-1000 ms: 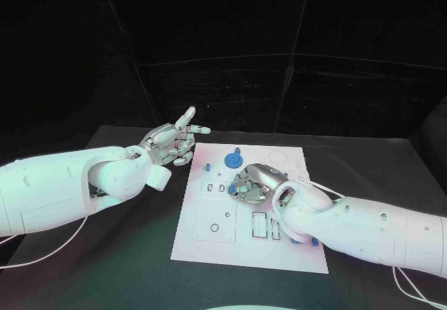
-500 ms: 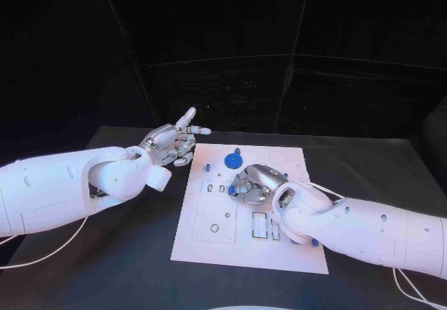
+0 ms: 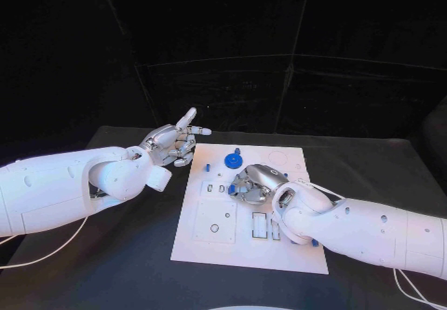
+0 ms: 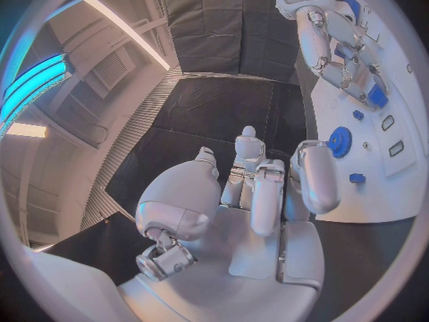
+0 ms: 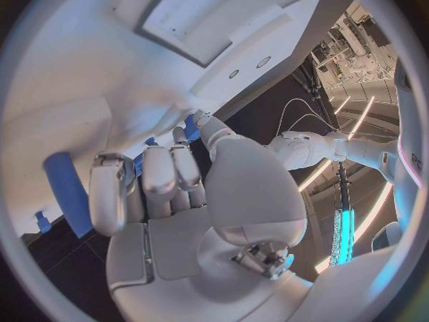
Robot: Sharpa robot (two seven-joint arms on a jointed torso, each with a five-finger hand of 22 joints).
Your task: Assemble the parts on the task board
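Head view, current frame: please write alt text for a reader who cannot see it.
The right robot hand is curled down over the middle of the white task board on a black table. The left robot hand hovers off the board's far left corner, holding nothing. A round blue part sits on the board just beyond the right hand.

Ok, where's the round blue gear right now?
In the head view, the round blue gear sits on the far part of the white board, just beyond the right hand and to the right of the raised left hand.
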